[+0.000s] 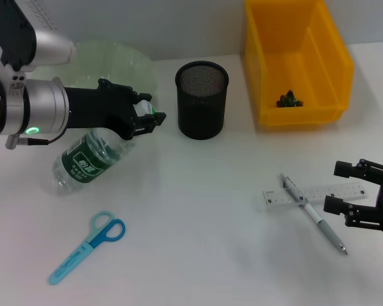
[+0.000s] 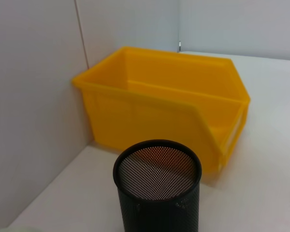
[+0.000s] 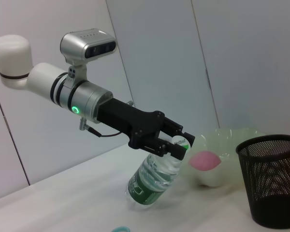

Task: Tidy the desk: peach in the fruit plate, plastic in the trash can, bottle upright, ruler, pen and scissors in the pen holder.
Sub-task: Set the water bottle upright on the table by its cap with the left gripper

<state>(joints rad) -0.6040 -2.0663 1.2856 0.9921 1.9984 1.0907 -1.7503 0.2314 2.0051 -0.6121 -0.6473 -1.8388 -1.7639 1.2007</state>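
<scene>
Gripping the bottle (image 1: 89, 156) at its cap end, the left gripper (image 1: 148, 118) holds it tilted, base down toward seven o'clock, neck toward one o'clock. It looks midway through being stood upright. The right gripper (image 1: 341, 187), fingers apart, waits at four o'clock beside the ruler (image 1: 316, 193) and pen (image 1: 313, 213).

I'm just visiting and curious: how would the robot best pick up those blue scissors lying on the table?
Probably from straight above, pinching the slim closed blades across their width, just below the handle loops. The scissors lie flat and diagonal, so the pincer would turn to cross that line. The right pincer hovers far off.
</scene>
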